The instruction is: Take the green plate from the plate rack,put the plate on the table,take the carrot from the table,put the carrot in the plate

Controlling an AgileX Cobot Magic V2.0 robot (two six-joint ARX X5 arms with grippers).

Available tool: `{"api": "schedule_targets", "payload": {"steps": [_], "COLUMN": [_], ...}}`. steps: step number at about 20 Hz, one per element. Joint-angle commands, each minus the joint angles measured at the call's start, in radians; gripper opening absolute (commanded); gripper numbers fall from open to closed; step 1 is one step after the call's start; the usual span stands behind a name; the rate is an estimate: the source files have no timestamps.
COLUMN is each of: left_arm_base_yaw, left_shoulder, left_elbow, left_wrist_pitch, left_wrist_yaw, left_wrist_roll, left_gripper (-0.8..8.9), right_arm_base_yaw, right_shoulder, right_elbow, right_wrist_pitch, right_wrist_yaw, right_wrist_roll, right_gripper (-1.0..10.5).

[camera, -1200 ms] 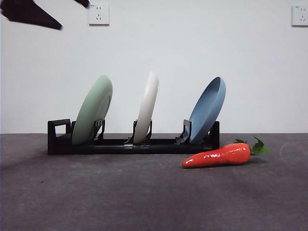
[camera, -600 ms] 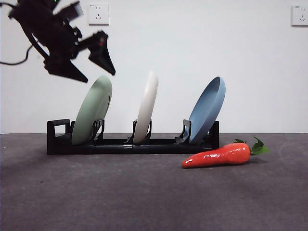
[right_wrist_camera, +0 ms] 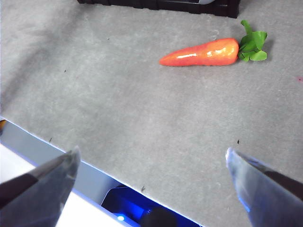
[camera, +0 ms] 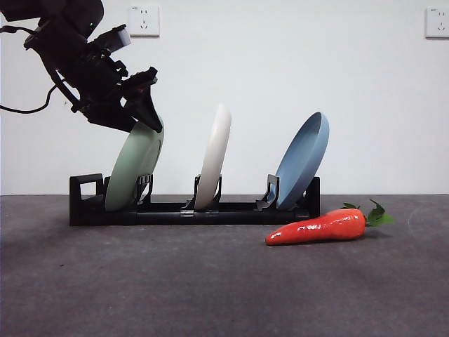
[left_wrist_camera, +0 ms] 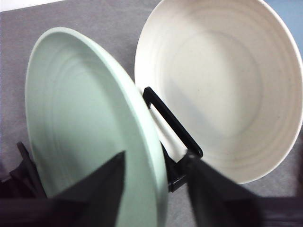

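From my station the back of the scene is a plain white wall (camera: 280, 70), evenly lit with no hard shadows. I can see one wall socket (camera: 144, 20) near the upper left of the frame and a second socket (camera: 437, 22) cut off at the upper right edge. The wall meets a dark grey mottled surface along a straight horizontal line a little below mid-frame, filling the lower part.

Left claw (left_wrist_camera: 154, 177) tilted downward, jaws spread, right claw (right_wrist_camera: 151, 163) jaws wide apart
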Motion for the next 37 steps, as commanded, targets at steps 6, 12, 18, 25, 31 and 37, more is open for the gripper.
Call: {"api": "schedule_targets", "payload": {"steps": [6,12,18,25,31,37], "left_arm_base_yaw": [0.008,0.033,0.048,0.047,-0.054,-0.362], "left_shoulder": [0.003,-0.006,-0.082,-0.233,-0.496,-0.636], "left_elbow": [0.001,0.001,0.008,0.009,0.009,0.005], "left_wrist_pitch": [0.003,0.032,0.069,0.036,-0.26,-0.653], "left_wrist_yaw": [0.076,0.198,0.233,0.286,0.177,-0.267], "left_wrist_roll": [-0.047,-0.174,-0.203,-0.2,0.077,0.322], "left_gripper": [-0.06,-0.06,-0.06,-0.06,-0.05,-0.05], "right_arm_base_yaw": [-0.002,-0.002,-0.002,-0.002,-0.002,-0.002], "right_shoulder": [0.0,0.0,0.0,0.0,0.0,0.0], "right_elbow": [0.003,0.003,0.003,0.003,0.003,0.003], "right_wrist_pitch": [0.004,0.004,0.004,0.005,0.005,0.005], "right_wrist_yaw": [0.002,0.002,0.002,0.002,0.002,0.002], "right_wrist_roll": [-0.003,-0.003,-0.003,-0.003,-0.003,-0.003], "right_gripper": [6.6,6.6,6.6,6.6,6.6,6.6]}}
